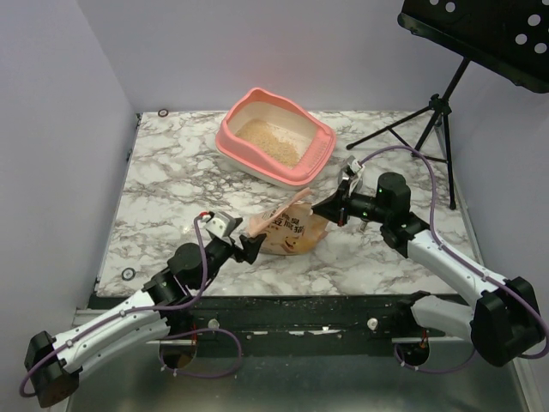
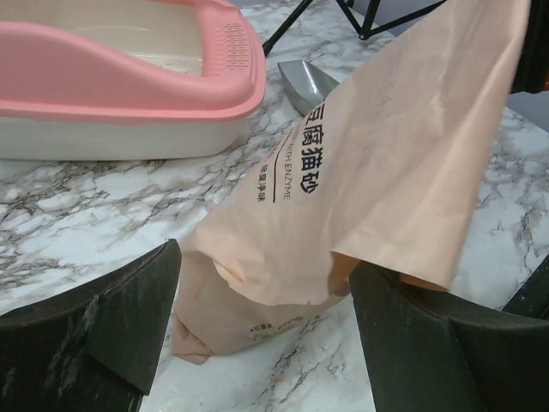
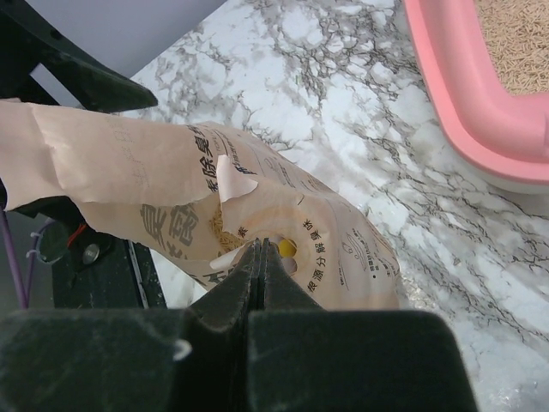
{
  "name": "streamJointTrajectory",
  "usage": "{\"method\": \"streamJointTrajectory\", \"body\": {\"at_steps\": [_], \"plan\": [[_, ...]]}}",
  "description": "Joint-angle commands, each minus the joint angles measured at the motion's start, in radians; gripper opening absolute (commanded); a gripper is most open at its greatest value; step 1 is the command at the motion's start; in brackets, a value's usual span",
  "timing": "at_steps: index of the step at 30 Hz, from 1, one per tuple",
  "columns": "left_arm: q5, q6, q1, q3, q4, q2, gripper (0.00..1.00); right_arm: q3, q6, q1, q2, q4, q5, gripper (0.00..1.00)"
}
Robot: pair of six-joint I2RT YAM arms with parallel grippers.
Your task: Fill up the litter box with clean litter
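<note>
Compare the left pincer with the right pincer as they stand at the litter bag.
The left pincer stands open, its fingers apart around one end of the litter bag; the right pincer is shut, seemingly pinching the bag's paper. The left reaches in from the bag's left, the right from its right. Both are black and low over the marble table.

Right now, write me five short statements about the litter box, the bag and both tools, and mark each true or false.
1. The litter box holds pale beige litter. True.
2. The left tool is clamped shut on the litter bag. False: its jaws stand open, one on either side of the bag's lower end.
3. The litter bag stands inside the litter box. False: it lies on the tabletop, between the two tools.
4. The right tool has its jaws shut. True.
5. The tabletop is plain wood. False: it is white marble pattern with grey veins.
</note>
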Motion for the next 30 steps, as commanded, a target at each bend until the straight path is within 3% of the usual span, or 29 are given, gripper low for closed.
{"method": "streamJointTrajectory", "body": {"at_steps": [1,9,14,17,21,22,26,30], "plan": [[-0.015,0.004,-0.002,-0.084,0.309,0.052,0.87,-0.018,0.027,-0.004,-0.015,0.031,-0.018,0.00],[0.084,0.088,-0.002,-0.092,0.632,0.252,0.84,-0.055,0.042,-0.005,-0.024,0.057,-0.033,0.00],[0.160,0.120,-0.002,-0.057,0.692,0.338,0.72,-0.078,0.055,-0.005,-0.045,0.074,-0.029,0.00],[0.190,0.126,0.001,-0.070,0.754,0.372,0.53,-0.082,0.061,-0.005,-0.056,0.071,-0.024,0.00],[0.225,0.111,0.021,-0.096,0.841,0.382,0.11,-0.101,0.076,-0.005,-0.087,0.066,-0.009,0.00],[0.232,0.105,0.024,-0.090,0.829,0.376,0.00,-0.107,0.085,-0.005,-0.096,0.066,-0.002,0.00],[0.232,0.080,0.031,-0.020,0.667,0.335,0.00,-0.128,0.113,-0.005,-0.130,0.056,-0.005,0.00],[0.221,0.024,0.036,0.185,0.210,0.295,0.00,-0.128,0.168,-0.005,-0.139,-0.030,-0.024,0.00]]}}
